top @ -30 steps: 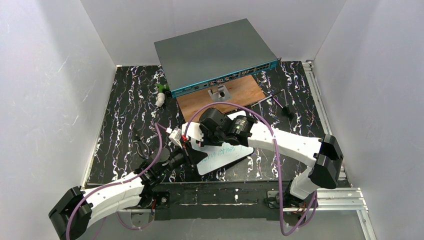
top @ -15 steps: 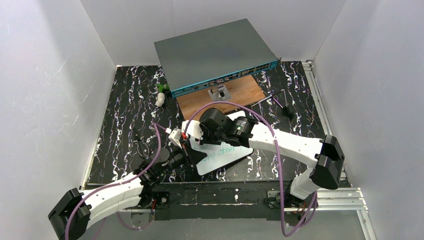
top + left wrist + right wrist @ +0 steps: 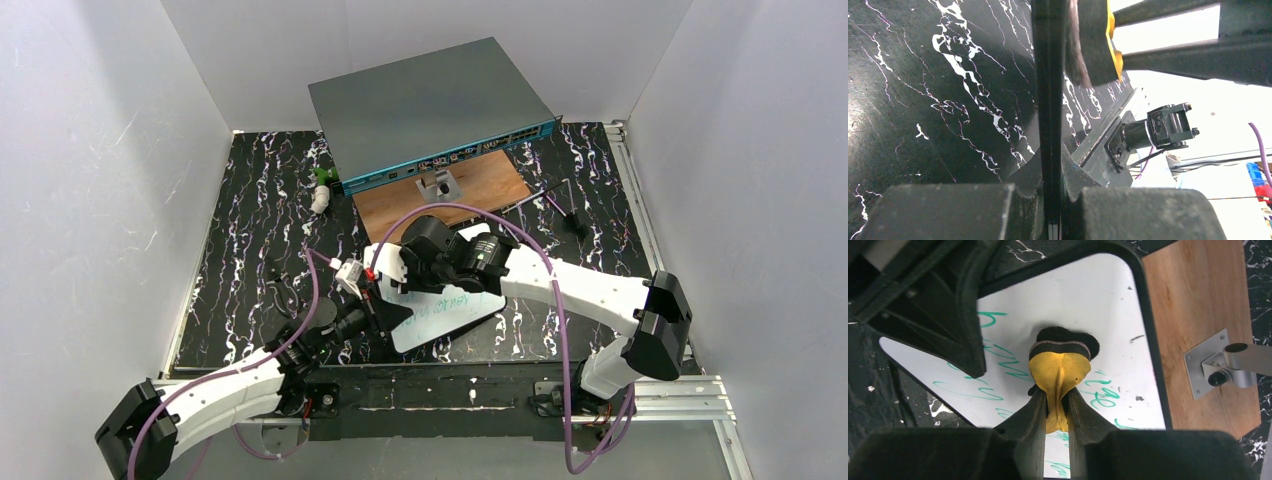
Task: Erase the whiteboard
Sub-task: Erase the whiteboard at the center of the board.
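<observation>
Right wrist view looks down on the one whiteboard (image 3: 1108,315). It is white with a thin dark rim, and green writing runs across it. One eraser (image 3: 1060,365), yellow with a dark fuzzy pad, presses on the middle of the whiteboard, right among the green lines. The right claw (image 3: 1058,395) pinches the yellow back of the eraser between its two fingers.

In the left wrist view, the left claw (image 3: 1049,186) has its two fingers pressed together on the thin dark rim of the whiteboard. The rim stands between them like a dark stripe, and the eraser is just beside it.

From above, the whiteboard is held up above the one black table (image 3: 250,220) with white streaks. It is close to the front edge, between the two arms. The left claw grips its left end.

One wooden board (image 3: 475,180) lies just behind the whiteboard, right beside its far edge. One small metal bracket (image 3: 437,185) sits on that wood. One big grey box (image 3: 430,100) with a teal front stands farther behind the whiteboard. One little white and green thing (image 3: 321,190) lies behind the whiteboard to the left, too small to tell what it is. One small black thing (image 3: 575,222) lies behind the whiteboard to the right.
</observation>
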### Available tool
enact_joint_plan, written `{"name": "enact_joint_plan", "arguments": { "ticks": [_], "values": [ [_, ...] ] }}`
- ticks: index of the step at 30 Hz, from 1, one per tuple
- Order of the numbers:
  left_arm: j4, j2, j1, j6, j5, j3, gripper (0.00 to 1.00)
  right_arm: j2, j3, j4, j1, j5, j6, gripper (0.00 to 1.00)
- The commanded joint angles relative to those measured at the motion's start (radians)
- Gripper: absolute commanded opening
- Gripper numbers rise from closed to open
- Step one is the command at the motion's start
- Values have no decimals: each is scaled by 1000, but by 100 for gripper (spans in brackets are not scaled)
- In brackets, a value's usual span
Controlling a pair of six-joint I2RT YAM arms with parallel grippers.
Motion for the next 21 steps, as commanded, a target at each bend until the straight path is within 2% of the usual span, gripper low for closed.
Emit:
{"name": "enact_joint_plan", "arguments": {
  "ticks": [1, 8, 14, 21],
  "values": [
    [-36, -31, -8, 28, 19, -14, 0, -22, 10, 46, -7, 51, 16, 1],
    [-87, -35, -9, 51, 17, 4, 0, -26, 9, 43, -7, 112, -11, 1],
    [-85, -38, -8, 54, 18, 3, 0, -28, 13, -42, 5, -106, -21, 1],
    [-80, -46, -8, 51, 15, -3, 0, -25, 37, 29, -29, 53, 28, 1]
  ]
}}
